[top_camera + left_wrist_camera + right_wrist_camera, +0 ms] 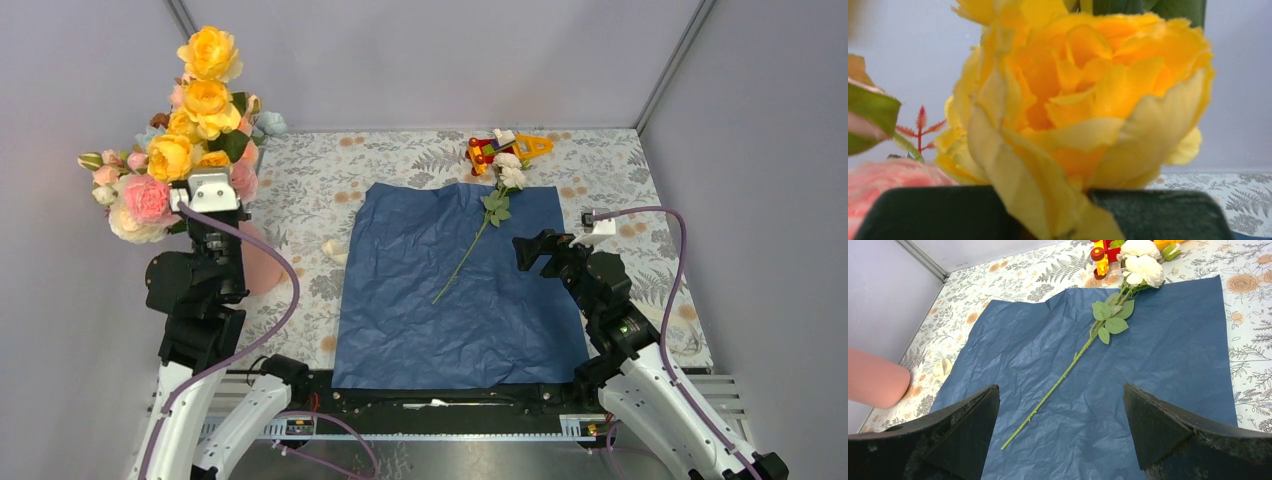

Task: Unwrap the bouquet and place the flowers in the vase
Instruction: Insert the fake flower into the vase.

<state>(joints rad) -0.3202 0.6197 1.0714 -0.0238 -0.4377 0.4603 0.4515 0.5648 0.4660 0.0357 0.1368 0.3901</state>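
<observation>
My left gripper [212, 200] is shut on a stem of yellow roses, held high at the far left above the salmon-pink vase [262, 264]. In the left wrist view a yellow rose [1083, 95] fills the frame, with a petal lying between the dark fingers [938, 212]; the stems are hidden. The blue wrapping paper [460, 290] lies spread flat mid-table. On it rests one cream rose [509, 171] on a long green stem [1058, 382]. My right gripper [532, 250] hovers open over the paper's right side, with nothing between its fingers [968, 425].
A red-and-yellow toy [505, 149] sits just behind the paper, touching the cream rose's head. A small cream scrap [333, 250] lies on the floral tablecloth [400, 160] left of the paper. Grey walls close in the back and sides. The vase [873, 382] stands near the left wall.
</observation>
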